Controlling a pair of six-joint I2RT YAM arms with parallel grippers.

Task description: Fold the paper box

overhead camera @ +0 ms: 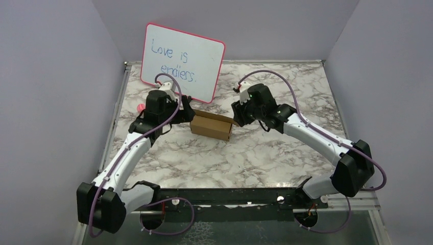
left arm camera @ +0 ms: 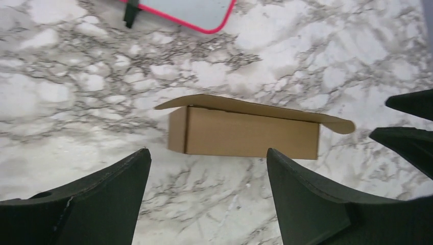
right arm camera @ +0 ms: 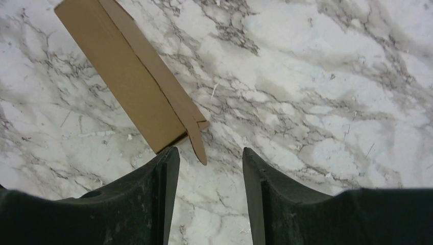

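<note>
Top view: the brown cardboard box [overhead camera: 212, 125] lies on the marbled table [overhead camera: 265, 148], lid ajar, between the left gripper [overhead camera: 187, 111] and the right gripper [overhead camera: 236, 117], whose fingertips are hard to make out. Left wrist: matte black fingers [left arm camera: 301, 194] spread wide, empty, with the box beyond them. Right wrist: jaws parted, empty, with the box's end just beside one finger.

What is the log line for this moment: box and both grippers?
paper box: formed, lid ajar, on table | left gripper: open, empty | right gripper: open, empty, near box end
</note>
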